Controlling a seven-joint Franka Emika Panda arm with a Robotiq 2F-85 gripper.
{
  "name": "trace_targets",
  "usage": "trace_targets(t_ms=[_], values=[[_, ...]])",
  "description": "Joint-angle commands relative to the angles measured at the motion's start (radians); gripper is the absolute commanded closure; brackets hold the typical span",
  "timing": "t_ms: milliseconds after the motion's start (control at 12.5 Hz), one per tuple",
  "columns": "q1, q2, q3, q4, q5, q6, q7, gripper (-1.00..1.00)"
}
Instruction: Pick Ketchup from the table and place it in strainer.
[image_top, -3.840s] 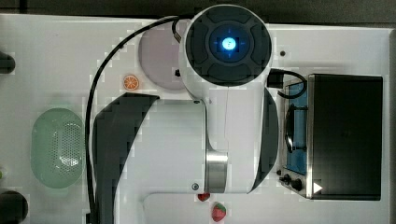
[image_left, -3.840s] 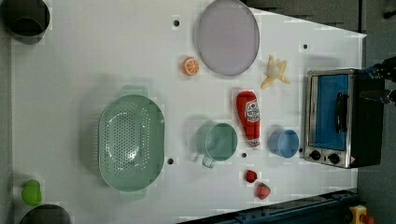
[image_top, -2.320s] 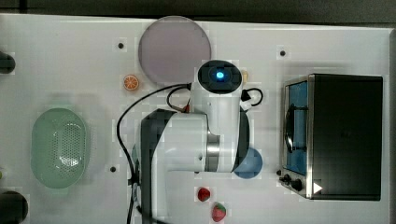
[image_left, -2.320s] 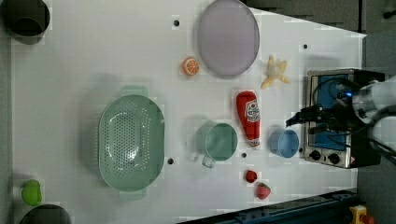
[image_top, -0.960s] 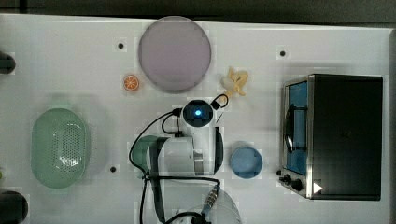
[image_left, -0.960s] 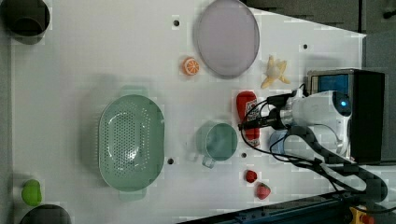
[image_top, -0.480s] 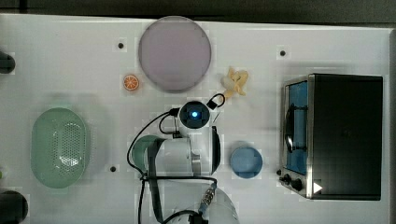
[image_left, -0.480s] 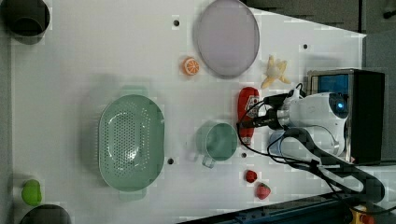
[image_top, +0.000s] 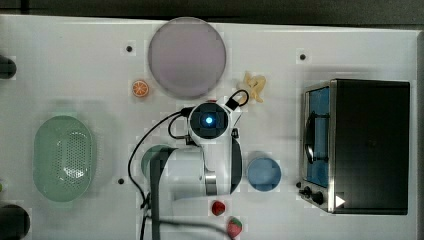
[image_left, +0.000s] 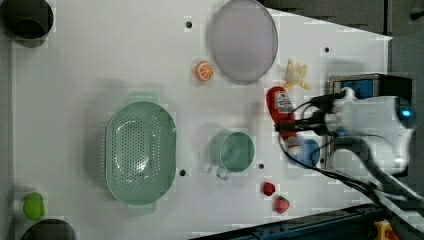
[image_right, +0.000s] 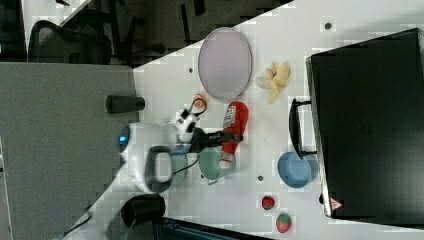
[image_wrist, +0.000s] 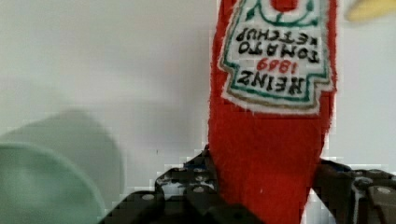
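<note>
Farthest toward the left view's left of everything around the green mug (image_left: 232, 151) lies the strainer (image_left: 140, 152), a pale mint oval basket resting on the white table (image_left: 100, 60), well apart from the mug. Above the mug in the left view sit an orange slice (image_left: 204, 71) and a round lilac plate (image_left: 243, 40). To the mug's right in the left view is the Ketchup (image_left: 281, 111), held up off the table, with the gripper (image_left: 286, 127) down over its lower end. The wrist view shows the dark fingers (image_wrist: 196, 186) pressed against both sides of the red body, grasping the Ketchup (image_wrist: 271, 140). Just beyond, toward the left view's right, are a blue bowl (image_left: 306, 152) and a black toaster oven (image_top: 370, 145). Below and right of the mug in the left view lie two strawberries (image_left: 276, 197).
</note>
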Motion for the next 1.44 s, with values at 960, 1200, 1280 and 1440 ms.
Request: trace_targets(t_ms=[960, 1200, 1280, 1440], values=[[0.125, -0.141, 0.416, 0.229, 0.182, -0.268, 0.595, -0.26], [0.144, -0.001, 0.493, 0.23, 0.182, -0.036, 0.733, -0.26], [0.15, 0.053, 0.506, 0.23, 0.181, 0.043, 0.754, -0.26], [0.168, 0.16, 0.511, 0.232, 0.18, 0.164, 0.78, -0.26]])
